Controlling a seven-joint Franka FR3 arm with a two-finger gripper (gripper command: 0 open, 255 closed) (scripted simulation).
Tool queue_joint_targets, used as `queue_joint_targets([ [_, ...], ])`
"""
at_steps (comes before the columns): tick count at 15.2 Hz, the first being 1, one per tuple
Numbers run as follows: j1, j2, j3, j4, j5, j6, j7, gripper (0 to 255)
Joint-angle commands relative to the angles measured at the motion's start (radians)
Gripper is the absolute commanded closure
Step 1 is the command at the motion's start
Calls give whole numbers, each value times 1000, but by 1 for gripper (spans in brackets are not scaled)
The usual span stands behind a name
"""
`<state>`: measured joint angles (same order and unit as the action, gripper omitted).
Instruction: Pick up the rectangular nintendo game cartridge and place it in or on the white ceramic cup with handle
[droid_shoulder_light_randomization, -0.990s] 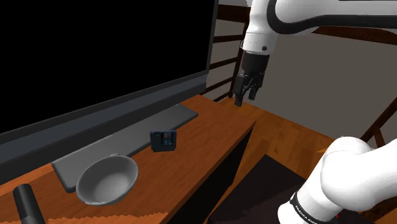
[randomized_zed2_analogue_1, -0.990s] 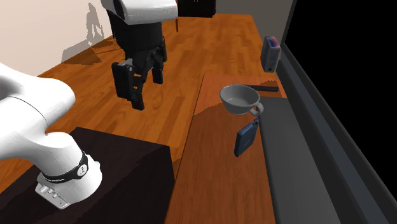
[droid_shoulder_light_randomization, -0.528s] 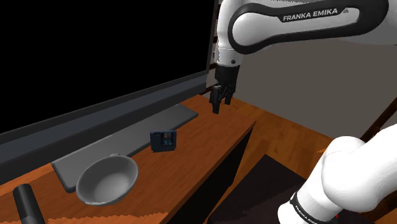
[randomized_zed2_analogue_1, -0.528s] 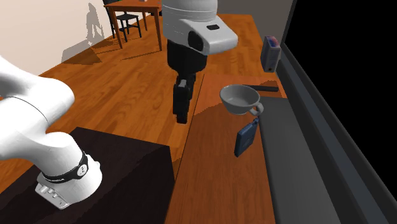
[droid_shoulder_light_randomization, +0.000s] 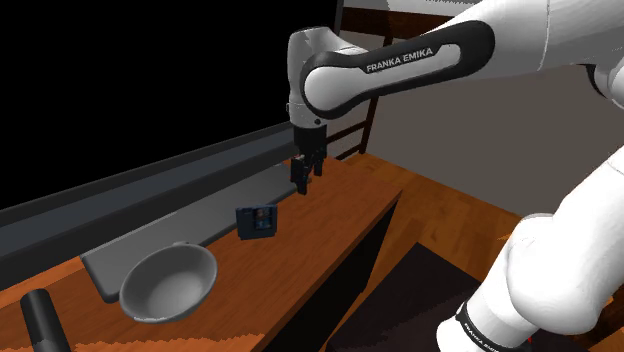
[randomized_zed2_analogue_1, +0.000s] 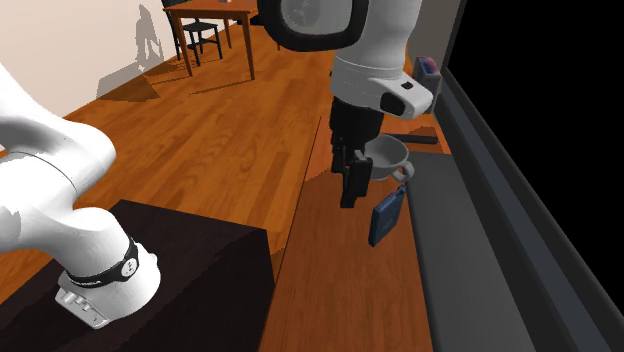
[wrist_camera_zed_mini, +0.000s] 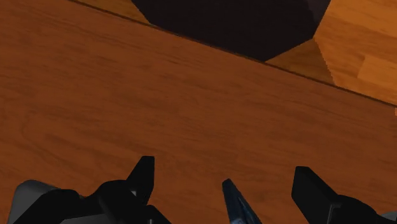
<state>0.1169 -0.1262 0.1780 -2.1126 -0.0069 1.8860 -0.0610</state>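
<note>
Motion first: within the last second the arm has swung in from beyond the table's far corner and dropped, so the gripper (droid_shoulder_light_randomization: 302, 184) now hangs low over the tabletop (droid_shoulder_light_randomization: 335, 215), just past the cartridge (droid_shoulder_light_randomization: 256, 221). I judge this the approach, nearly spent, with the grasp itself not yet begun. Nothing on the table has shifted meanwhile.

Just beyond a dark stick-like object in the shoulder view sits the cup (droid_shoulder_light_randomization: 168, 283), grey and wide as a bowl, mouth up and empty. Beyond it, toward the shoulder view's right, the cartridge stands on edge. It is dark blue with its label toward the camera, near the cup but apart from it, at the edge of a grey mat (droid_shoulder_light_randomization: 200, 222). Farther again and a little right, the gripper points down, its tips higher than the cartridge's top and clear of it.

The second exterior view puts the gripper (randomized_zed2_analogue_1: 349, 192) just left of the cartridge (randomized_zed2_analogue_1: 386, 218), with the cup (randomized_zed2_analogue_1: 378, 152) behind them.

In the wrist view the fingers (wrist_camera_zed_mini: 143, 178) stand apart over bare wood. A dark blue sliver (wrist_camera_zed_mini: 238, 203) pokes up between them, probably the cartridge's top edge, though I cannot be sure. A short slide toward the cup and a descent would seem to remain before closing.
</note>
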Motion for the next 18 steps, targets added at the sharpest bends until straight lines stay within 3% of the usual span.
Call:
queue_joint_targets([
  [1,10,79,14,55,-28,20,-11,0],
  [8,59,325,53,229,-132,68,-33,0],
  [18,56,353,46,160,-145,163,-24,0],
])
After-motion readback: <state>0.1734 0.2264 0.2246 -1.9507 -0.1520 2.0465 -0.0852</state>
